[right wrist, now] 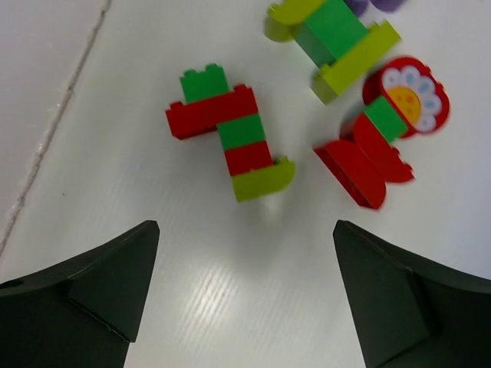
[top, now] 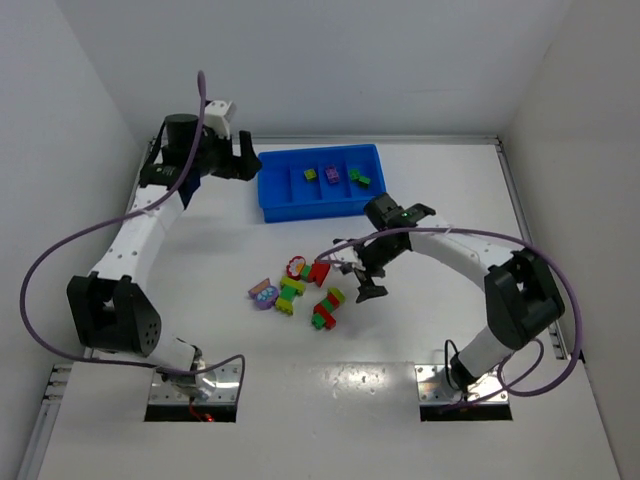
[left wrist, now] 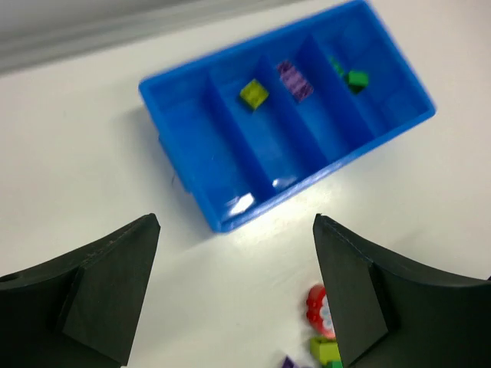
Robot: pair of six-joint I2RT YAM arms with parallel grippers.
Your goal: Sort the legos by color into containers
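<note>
The left end effector (top: 240, 158) hangs beside the short left end of the blue tray (top: 268, 192), its fingers spread apart with nothing between them. In its wrist view the tray (left wrist: 192, 146) lies straight ahead of it. Counting away from this end effector, the second compartment holds a yellow-green brick (left wrist: 254, 93), the third a purple brick (left wrist: 294, 80) and the fourth a green brick (left wrist: 353, 77).

The right end effector (right wrist: 245, 230) hovers over the white desk (top: 430, 330), its fingers also wide apart and gripping nothing. Just ahead of it lies a stack of red, green and yellow-green bricks (right wrist: 230, 142). Ahead and to its right are a red brick (right wrist: 360, 165) joined by a green brick to a red flower piece (right wrist: 410, 100). Beyond those sits a green and yellow-green cluster (right wrist: 337, 38). Farthest from this end effector is a purple piece (top: 263, 293).
</note>
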